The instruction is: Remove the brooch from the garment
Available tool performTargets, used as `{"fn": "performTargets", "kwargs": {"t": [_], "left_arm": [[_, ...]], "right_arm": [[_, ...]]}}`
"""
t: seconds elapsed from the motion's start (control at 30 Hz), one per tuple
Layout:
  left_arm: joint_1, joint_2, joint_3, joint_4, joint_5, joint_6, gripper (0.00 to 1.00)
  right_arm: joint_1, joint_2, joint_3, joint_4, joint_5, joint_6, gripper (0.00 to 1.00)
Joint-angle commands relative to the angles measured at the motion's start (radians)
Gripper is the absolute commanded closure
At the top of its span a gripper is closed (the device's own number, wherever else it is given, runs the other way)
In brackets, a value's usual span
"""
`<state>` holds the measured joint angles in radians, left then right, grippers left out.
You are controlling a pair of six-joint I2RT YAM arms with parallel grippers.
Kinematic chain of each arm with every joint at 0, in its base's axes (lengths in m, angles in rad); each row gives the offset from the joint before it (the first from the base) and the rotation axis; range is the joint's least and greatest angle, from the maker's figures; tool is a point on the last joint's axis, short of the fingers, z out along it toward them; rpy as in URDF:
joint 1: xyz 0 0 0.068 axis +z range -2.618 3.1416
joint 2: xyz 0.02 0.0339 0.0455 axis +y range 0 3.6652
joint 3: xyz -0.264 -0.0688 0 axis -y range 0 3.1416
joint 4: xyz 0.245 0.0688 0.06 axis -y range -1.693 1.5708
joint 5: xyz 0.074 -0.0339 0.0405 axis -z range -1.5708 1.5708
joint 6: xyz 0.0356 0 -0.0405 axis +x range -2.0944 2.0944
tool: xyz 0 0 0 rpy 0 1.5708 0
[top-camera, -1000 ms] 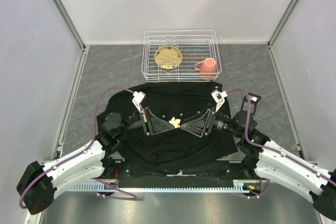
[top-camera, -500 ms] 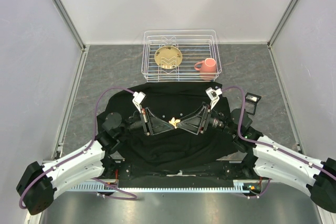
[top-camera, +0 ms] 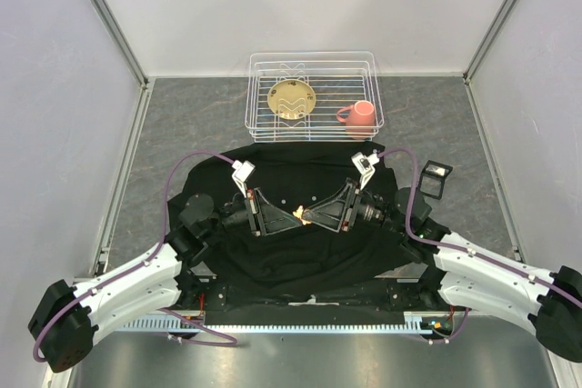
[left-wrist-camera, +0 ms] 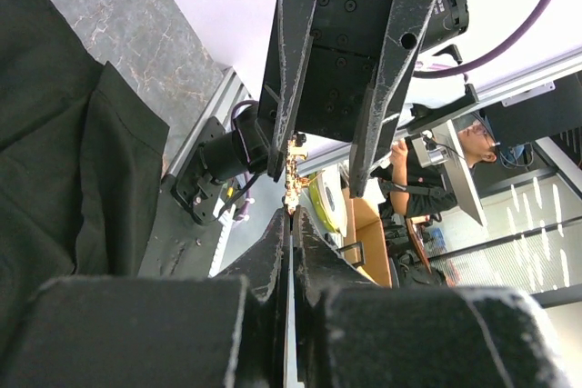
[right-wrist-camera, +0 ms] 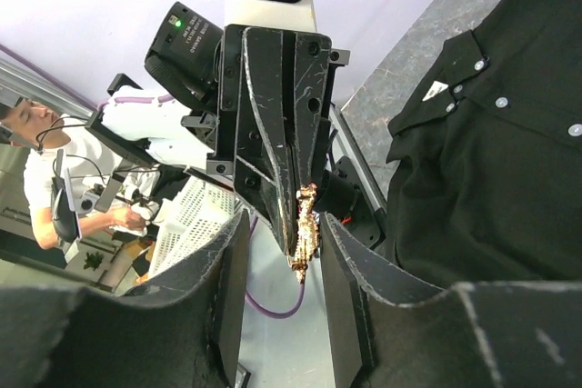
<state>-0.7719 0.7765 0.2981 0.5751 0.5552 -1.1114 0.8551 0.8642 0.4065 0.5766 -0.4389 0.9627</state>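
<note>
- Nearest me, at 6 o'clock, both arms reach inward over the garment (top-camera: 300, 265). It lies spread on the surface (top-camera: 182, 124), well short of the far wall.
- Over the middle of the cloth, the left gripper (top-camera: 293, 216) is pinched fully closed on the brooch (top-camera: 299, 214), which it holds at its very tips.
- The right gripper (top-camera: 310, 218) reaches in from 3 o'clock with its jaws spread, one finger on either side of the brooch, clamping nothing.
- To my eye the removal itself looks done, since the brooch appears held clear of the cloth. What seems left is a hand-over or setting it down.
- From overhead the brooch is only a pale speck between the tips. The right wrist view shows a golden ornament with air around it, plus the collar and white buttons. The left wrist view shows how wide the right gripper's gap is.
- Out at 3 o'clock lies a small black frame (top-camera: 435, 179).
- Farthest, at 12 o'clock, a wire rack (top-camera: 314, 54) holds a golden plate (top-camera: 291, 99) and a pink cup (top-camera: 357, 115).
</note>
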Motion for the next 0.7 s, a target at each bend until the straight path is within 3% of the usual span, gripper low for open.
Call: {"fn": "performTargets", "kwargs": {"t": [0.0,0.37,0.67], "left_arm": [[-0.004,-0.009,0.030,0.012,0.006,0.050,0.98],[-0.004,-0.023,0.035,-0.012,0.011,0.082,0.98],[-0.006,-0.049,0.127,-0.210,-0.011,0.244,0.98]], "right_arm": [[0.019,0.019,0.006,0.063,0.006,-0.001,0.59],[0.030,0.024,0.005,0.046,0.054,-0.007,0.74],[0.035,0.036,-0.009,0.057,0.065,0.008,0.83]]}}
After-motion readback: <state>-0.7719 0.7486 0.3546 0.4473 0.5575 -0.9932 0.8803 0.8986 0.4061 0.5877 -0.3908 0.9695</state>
